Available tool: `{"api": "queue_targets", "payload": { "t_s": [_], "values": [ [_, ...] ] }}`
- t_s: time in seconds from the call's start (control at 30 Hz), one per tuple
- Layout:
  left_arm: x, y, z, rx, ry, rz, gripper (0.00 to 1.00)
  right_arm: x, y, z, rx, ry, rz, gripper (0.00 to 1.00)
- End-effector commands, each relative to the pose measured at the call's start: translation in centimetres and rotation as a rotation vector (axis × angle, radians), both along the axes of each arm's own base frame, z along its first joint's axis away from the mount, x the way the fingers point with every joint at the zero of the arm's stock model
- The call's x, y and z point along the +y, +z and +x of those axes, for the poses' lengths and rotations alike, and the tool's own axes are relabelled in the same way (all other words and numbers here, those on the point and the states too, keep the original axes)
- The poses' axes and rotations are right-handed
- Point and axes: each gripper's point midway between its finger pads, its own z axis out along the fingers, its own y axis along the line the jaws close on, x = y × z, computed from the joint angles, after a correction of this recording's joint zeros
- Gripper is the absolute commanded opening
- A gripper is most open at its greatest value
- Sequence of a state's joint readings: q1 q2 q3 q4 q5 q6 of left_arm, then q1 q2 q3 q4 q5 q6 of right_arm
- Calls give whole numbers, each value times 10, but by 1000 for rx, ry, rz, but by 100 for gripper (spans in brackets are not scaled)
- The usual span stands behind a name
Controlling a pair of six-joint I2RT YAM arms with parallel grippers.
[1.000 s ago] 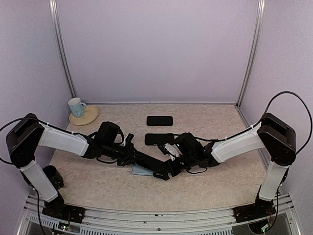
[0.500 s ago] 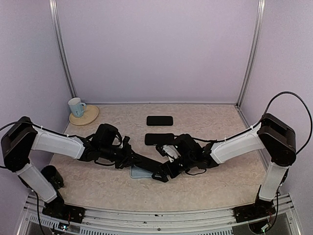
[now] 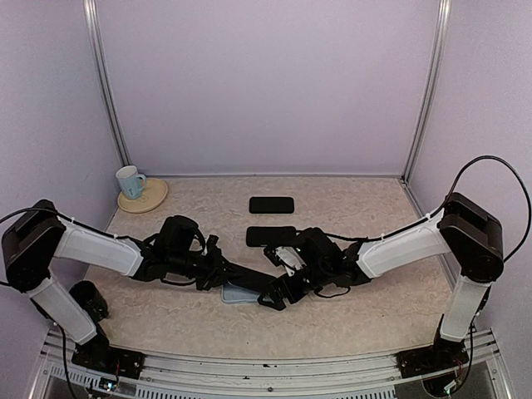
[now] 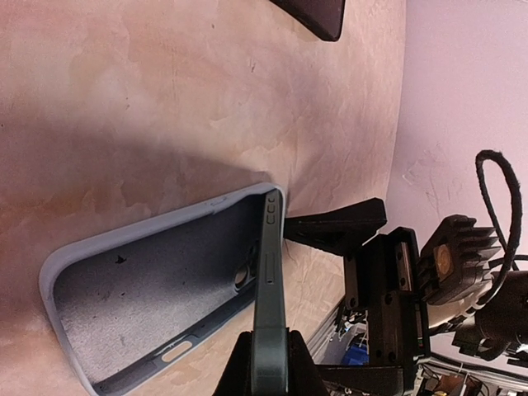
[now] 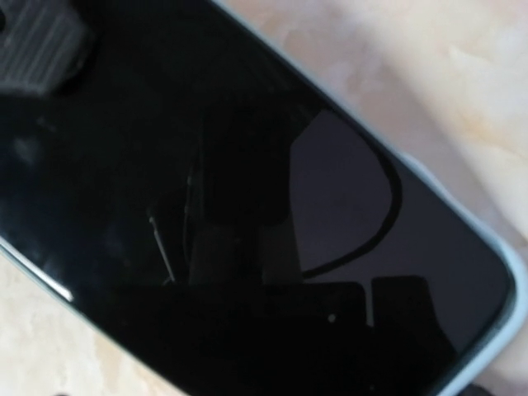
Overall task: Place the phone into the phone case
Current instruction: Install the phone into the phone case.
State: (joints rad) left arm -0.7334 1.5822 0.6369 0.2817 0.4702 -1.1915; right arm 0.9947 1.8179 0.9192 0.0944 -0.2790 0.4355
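The table [image 3: 166,320] carried everything, and the two arms met low over its near middle part. There the phone case [image 4: 148,289] lay flat with its open side up, showing a grey, felt-like lining inside a pale blue rim. It looked light and a little soft, so I judge that it could slide or bend at the rim when something pushes on it.

The phone [image 4: 270,280] sloped lengthwise with its far short end down in the far end of the case, tilted and not yet lying down inside. In the right wrist view its black glass filled nearly the whole picture, with the pale rim just beside it. The phone was stiff, thin and smooth (probably slippery on the glass face, and the heaviest small thing here), so the safest hold seemed to be across its thickness near one end, away from the side buttons.

The left gripper [image 4: 266,363] was clamped in exactly this manner on the near end of the phone. The right gripper [image 3: 281,293] had its jaws spread fully and carried nothing; one finger was just beside the far corner of the case. Seating the phone will likely need a flat, gentle press at the corners, while the case is kept from sliding.
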Motion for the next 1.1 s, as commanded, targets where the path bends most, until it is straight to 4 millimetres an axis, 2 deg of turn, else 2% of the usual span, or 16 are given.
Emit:
{"api": "queue_targets", "payload": {
  "t_s": [0.0,0.1,0.3,0.43,0.63,0.83,1.07],
  "values": [
    [-1,-25,-26,92,-39,35,0,14,0,-18,21,69,12,100],
    [-11,-23,-30,60,-89,20,0,16,-1,-19,19,77,11,100],
    [-28,-31,-44,30,-202,30,0,17,-5,-14,4,66,-6,100],
    [-26,-42,-48,41,-216,47,0,19,-6,-12,-3,71,-9,100],
    [-24,-47,-52,44,-236,49,0,19,-2,-4,-36,53,-19,100],
    [-25,-41,-54,30,-263,37,0,24,5,3,-64,54,-10,100],
    [-28,-42,-56,30,-275,13,0,39,18,0,-61,105,62,100]
  ]
}}
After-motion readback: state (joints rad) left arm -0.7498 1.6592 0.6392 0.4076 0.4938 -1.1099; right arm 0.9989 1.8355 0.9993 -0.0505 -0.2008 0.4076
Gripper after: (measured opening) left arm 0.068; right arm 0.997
